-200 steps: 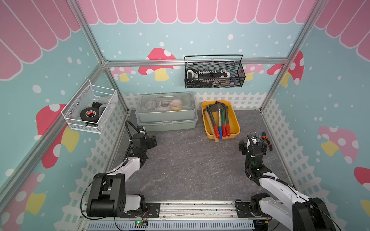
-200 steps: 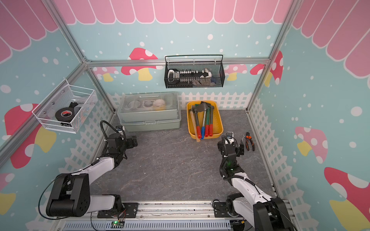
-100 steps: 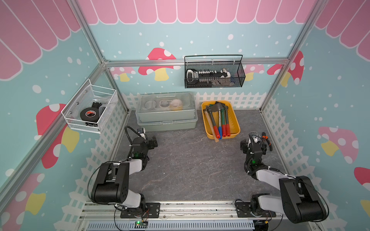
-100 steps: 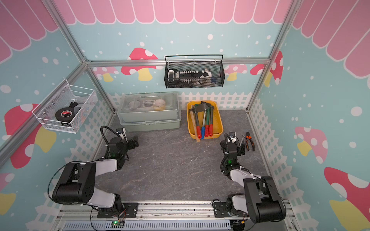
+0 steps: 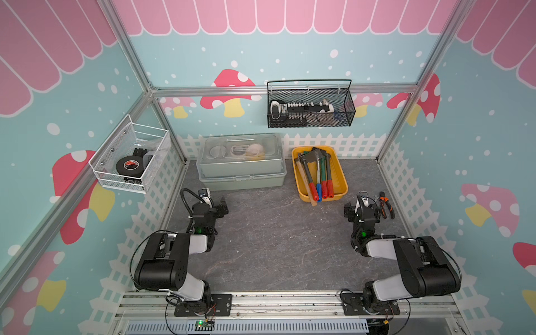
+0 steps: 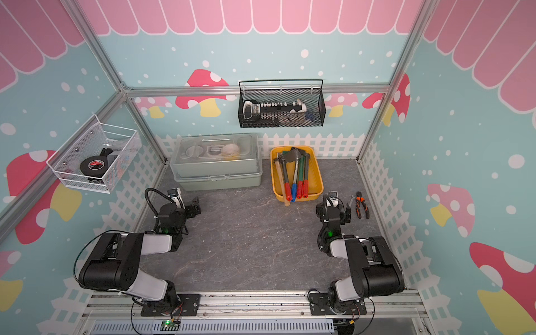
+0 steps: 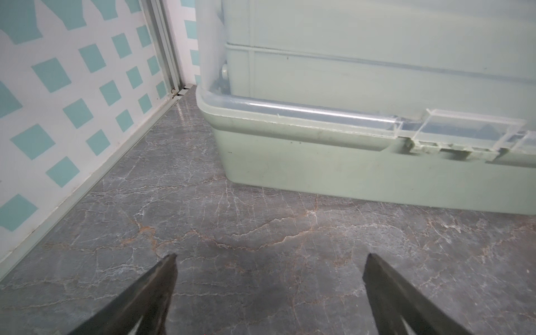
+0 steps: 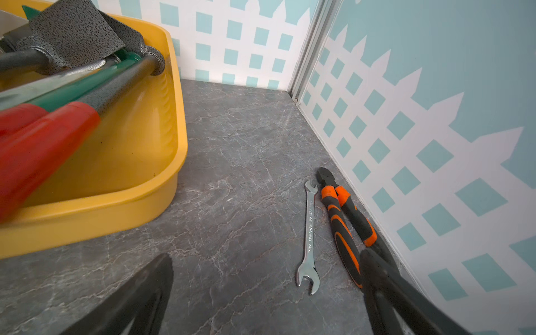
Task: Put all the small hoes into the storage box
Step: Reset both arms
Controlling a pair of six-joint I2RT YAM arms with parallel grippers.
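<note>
Your small hoe [image 8: 75, 32] lies in the yellow tray [image 8: 179, 130] beside the right gripper [image 8: 266, 255]; it and the left gripper [image 7: 271, 255] gape empty over the grey table [image 8: 246, 145].

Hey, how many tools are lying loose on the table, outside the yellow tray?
2: a silver wrench and orange-and-black pliers, side by side along the right wall. More may be hidden.

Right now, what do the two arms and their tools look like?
The left arm and right arm have bulky black joints, pale grey links, looping black cables and a green light near the wrist. The left tool and right tool have dark, tapering pointed fingers.
</note>
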